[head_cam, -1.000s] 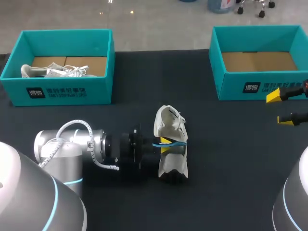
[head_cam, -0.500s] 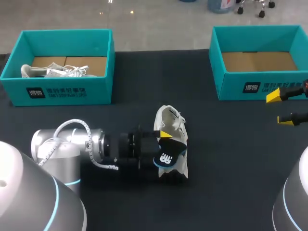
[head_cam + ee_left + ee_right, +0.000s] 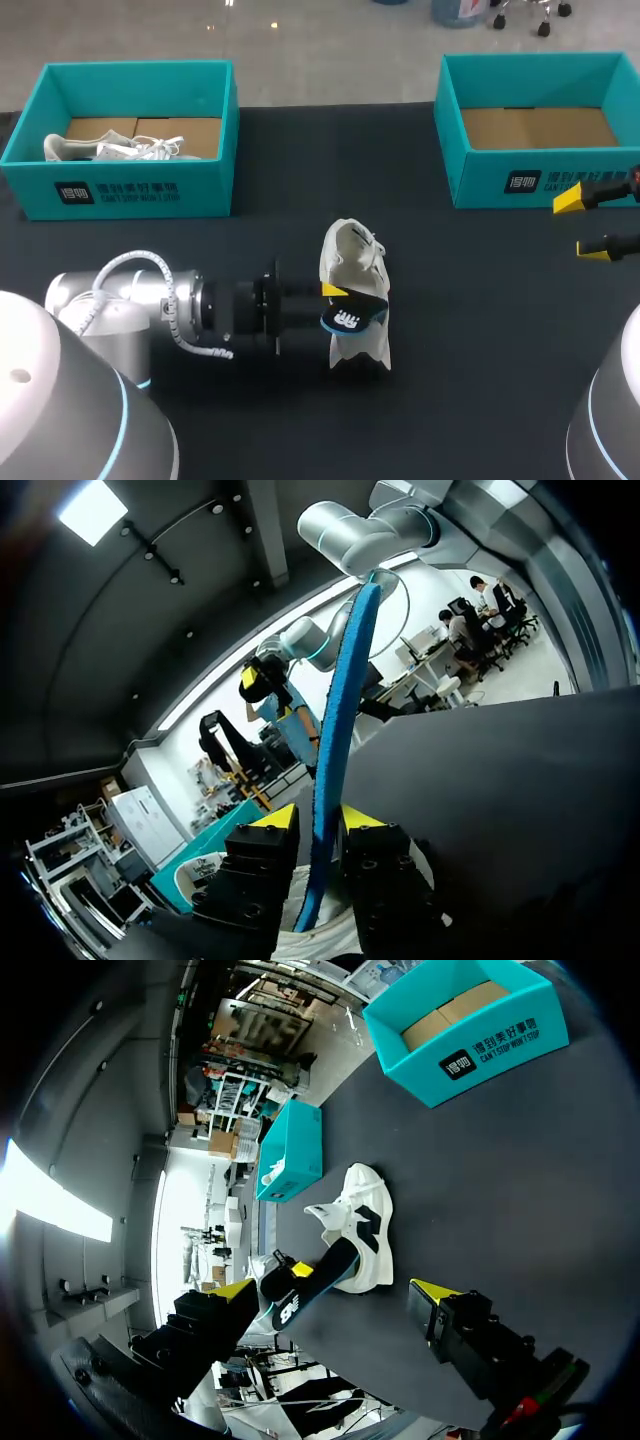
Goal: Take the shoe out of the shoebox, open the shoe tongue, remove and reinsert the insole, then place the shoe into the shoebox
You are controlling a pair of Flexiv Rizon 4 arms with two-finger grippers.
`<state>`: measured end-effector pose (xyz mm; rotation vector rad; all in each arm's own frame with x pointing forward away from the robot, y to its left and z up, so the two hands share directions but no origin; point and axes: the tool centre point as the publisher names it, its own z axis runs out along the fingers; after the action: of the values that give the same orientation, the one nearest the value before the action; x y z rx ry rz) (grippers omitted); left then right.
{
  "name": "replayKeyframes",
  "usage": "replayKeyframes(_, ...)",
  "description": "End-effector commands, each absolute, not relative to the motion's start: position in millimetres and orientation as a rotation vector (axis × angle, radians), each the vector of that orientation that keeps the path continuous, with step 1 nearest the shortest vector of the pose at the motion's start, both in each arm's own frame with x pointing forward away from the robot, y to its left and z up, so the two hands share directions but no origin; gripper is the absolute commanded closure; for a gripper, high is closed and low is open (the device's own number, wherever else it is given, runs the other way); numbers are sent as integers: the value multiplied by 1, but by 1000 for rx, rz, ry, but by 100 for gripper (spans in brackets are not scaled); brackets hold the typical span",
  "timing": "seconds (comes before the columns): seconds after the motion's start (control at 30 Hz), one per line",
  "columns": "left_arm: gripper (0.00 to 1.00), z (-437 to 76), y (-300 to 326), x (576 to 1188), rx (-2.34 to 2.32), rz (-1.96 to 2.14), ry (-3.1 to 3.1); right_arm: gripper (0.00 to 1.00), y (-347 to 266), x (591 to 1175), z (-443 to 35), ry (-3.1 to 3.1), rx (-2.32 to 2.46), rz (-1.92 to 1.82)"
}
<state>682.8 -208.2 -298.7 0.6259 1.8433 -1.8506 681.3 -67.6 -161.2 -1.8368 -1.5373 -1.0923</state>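
The left hand (image 3: 318,820) pinches the thin edge of the insole (image 3: 352,317), partly out of the shoe (image 3: 352,255) in the middle of the table (image 3: 480,350) (right hand (image 3: 583,225) gapes wide at 3 o'clock, steadying nothing), so the shoe may drag along or the insole slip.

A black table (image 3: 470,340) fills the head view, its far edge meeting a pale, glossy floor (image 3: 330,45) that catches a glint of overhead light. In the left wrist view, a bright rectangular ceiling panel (image 3: 92,510) glows on a dark ceiling (image 3: 130,650) dotted with small spotlights (image 3: 172,576), beside a white wall (image 3: 450,590).
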Motion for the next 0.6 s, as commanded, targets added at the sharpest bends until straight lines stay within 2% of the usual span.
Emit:
replayKeyframes(0.03, 100, -302, -214, 684, 630, -1854, 1848, 0, -67, 680, -161, -1537, -1841, -1092)
replayKeyframes(0.6, 100, -322, -218, 704, 573, -1809, 1892, 0, -67, 680, -161, -1537, -1841, -1092)
